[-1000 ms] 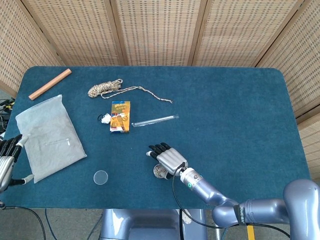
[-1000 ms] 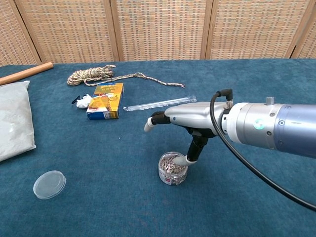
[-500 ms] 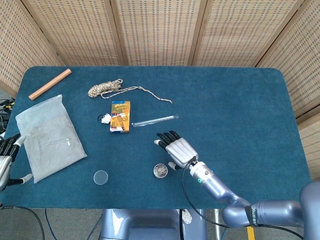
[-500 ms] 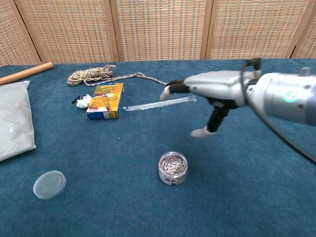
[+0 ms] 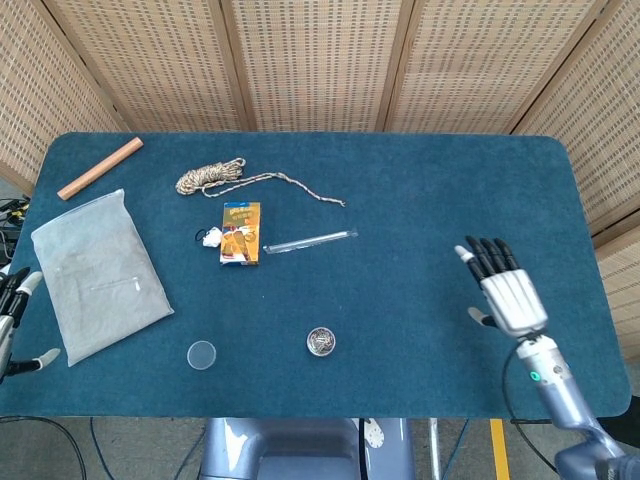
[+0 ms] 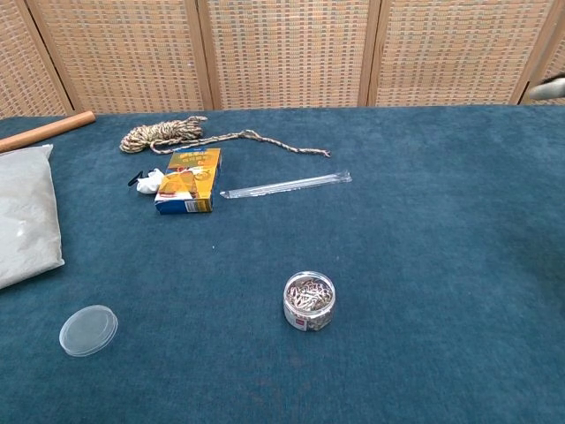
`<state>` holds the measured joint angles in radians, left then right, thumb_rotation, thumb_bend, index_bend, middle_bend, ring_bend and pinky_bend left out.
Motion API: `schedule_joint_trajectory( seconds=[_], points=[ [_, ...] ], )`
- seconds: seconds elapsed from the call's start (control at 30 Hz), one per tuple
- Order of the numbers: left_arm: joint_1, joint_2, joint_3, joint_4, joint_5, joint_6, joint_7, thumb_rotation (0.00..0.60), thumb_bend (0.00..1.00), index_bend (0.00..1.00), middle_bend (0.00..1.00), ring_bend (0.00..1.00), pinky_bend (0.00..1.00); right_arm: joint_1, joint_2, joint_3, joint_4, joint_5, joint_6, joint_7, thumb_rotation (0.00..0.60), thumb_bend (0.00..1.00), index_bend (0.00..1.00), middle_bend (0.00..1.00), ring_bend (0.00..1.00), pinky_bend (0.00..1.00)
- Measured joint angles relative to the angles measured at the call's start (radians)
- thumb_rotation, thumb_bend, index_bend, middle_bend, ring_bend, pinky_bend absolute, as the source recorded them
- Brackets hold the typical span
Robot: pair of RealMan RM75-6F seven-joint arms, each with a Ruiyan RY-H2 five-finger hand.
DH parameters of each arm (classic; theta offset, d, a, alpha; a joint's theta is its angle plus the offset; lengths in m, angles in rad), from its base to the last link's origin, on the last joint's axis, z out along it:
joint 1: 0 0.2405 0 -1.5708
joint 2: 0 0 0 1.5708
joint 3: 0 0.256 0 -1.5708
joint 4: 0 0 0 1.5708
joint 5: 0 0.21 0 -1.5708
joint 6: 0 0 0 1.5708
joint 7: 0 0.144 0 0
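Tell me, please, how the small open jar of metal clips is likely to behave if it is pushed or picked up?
The jar is short and wide and stands upright, so a push would probably slide it on the cloth rather than tip it. Its lid lies apart, so tilting it would likely spill the clips. Packed with metal, it is probably heavy for its size.

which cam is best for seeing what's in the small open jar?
Chest view. The small jar is close and seen at an angle, so its clear wall and the heap of small metal pieces inside show. Head view shows it only as a tiny circle from above, contents indistinct.
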<state>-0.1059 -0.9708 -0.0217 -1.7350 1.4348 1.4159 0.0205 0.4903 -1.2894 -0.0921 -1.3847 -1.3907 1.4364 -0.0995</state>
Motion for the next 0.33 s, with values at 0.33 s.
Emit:
schedule_joint_trajectory(
  seconds=[0.33],
  points=[
    [0.028, 0.007, 0.017, -0.01, 0.05, 0.046, -0.011, 0.6, 0.0, 0.0, 0.0, 0.0, 0.0, -0.17, 0.015, -0.017, 0.191, -0.099, 0.15, 0.092, 0.6, 0.0, 0.03, 0.0, 0.0, 0.0]
  ],
)
